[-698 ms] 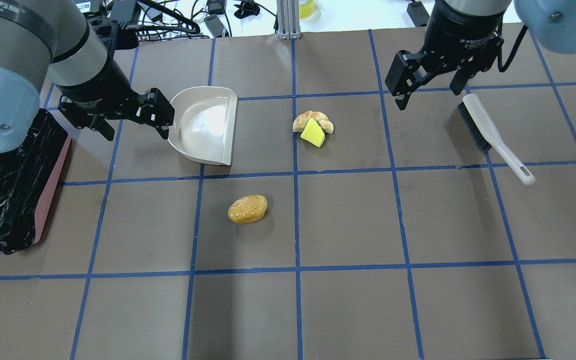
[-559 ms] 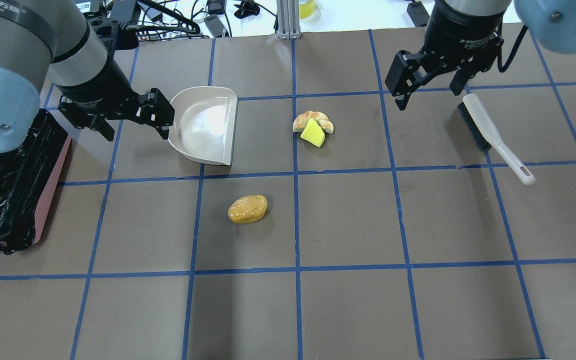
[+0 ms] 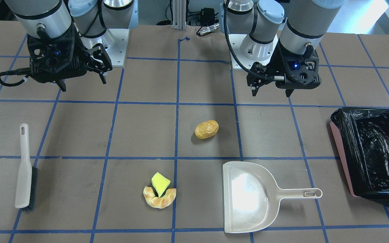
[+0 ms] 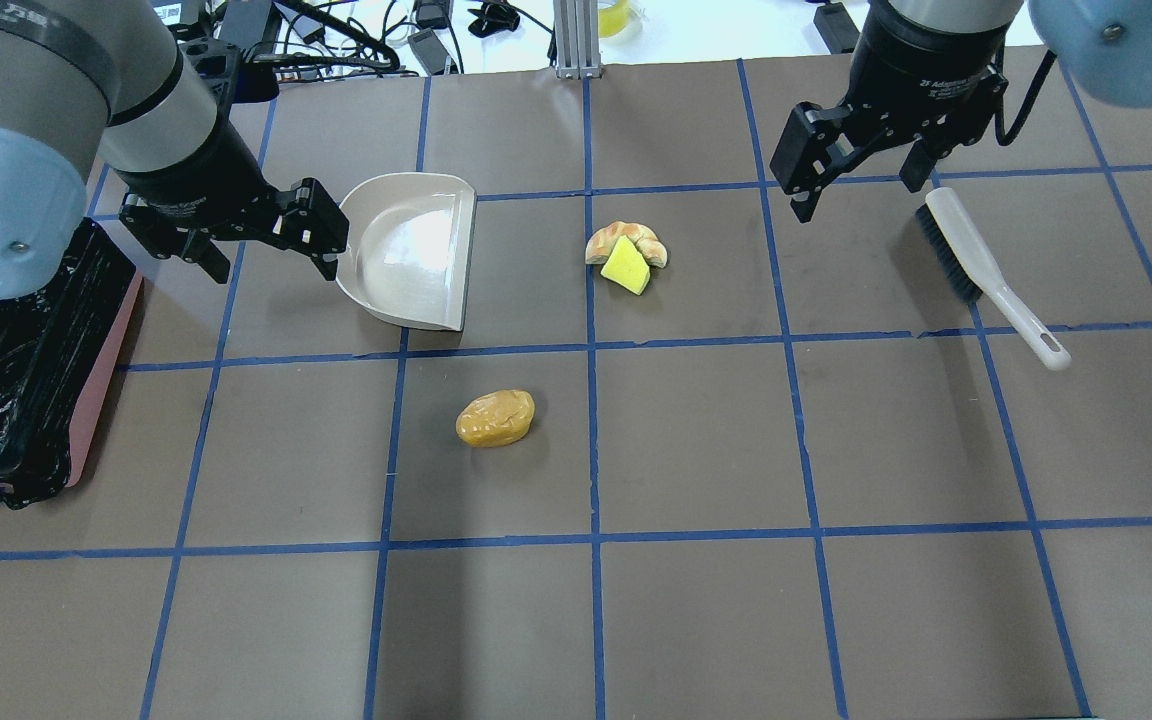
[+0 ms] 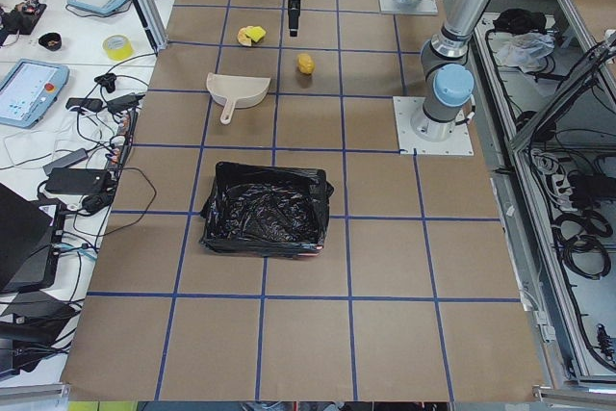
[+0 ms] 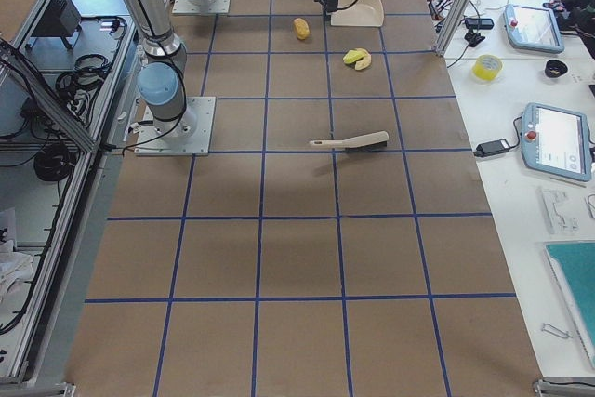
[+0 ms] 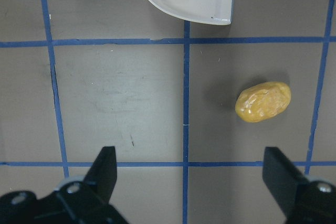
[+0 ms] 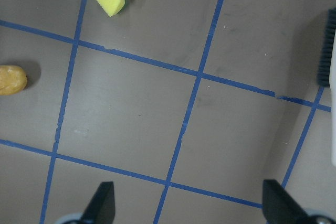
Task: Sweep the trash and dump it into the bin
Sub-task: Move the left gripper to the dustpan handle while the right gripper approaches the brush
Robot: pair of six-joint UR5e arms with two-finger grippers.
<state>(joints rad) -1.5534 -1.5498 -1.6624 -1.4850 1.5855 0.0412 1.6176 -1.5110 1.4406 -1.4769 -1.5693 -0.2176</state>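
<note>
Robotics lab, no question. Big bench (image 6: pixel 297 258) wrapped in brown paper, blue tape grid (image 6: pixel 297 217) marked across it. Two industrial arms (image 3: pixel 302 20) bolted down on metal base plates (image 6: pixel 172 127). White side table (image 6: pixel 521 258) along bench edge with teach pendants (image 6: pixel 556 141) and yellow tape roll (image 6: pixel 486 67). Opposite side, bags plus cable mess (image 5: pixel 96 146). Aluminium extrusion post (image 4: pixel 576 40) at far edge. Looped cabling (image 6: pixel 46 160) behind arms.

Under left claw (image 4: pixel 274 268): bare counter (image 4: pixel 696 620); dustpan (image 4: pixel 416 250) ahead, potato lump (image 4: pixel 495 417) to one side.
Under right claw (image 4: pixel 856 195): bare counter; brush (image 4: pixel 976 265) beside.
Left end: bin (image 4: pixel 101 370).
</note>
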